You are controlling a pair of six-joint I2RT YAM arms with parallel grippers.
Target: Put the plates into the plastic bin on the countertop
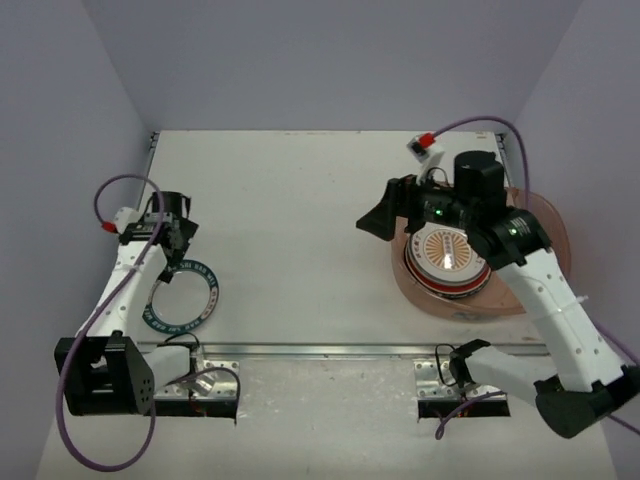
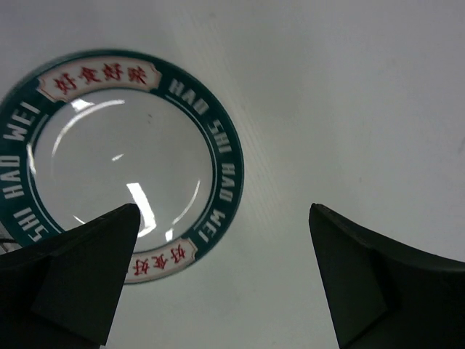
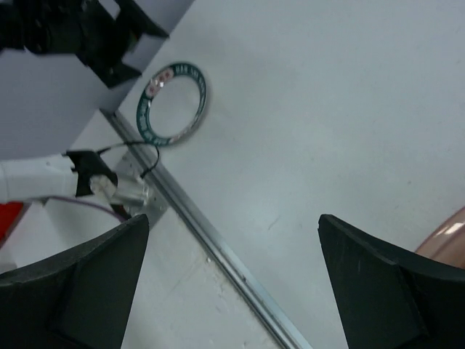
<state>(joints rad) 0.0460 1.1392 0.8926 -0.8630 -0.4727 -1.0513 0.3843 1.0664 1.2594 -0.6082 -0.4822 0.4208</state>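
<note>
While both pincers stand spread wide and empty, your left gripper (image 1: 175, 235) hangs at the far side of the teal-rimmed plate (image 1: 195, 298) on the countertop (image 1: 300, 220) — your right gripper (image 1: 387, 210) hangs at the plastic bin (image 1: 545, 215) — stacked plates (image 1: 450, 255) inside.

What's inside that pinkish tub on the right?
A stack of plates, an orange-centred one on top. Those beneath show only their rims, and the right arm hides part of the tub.
</note>
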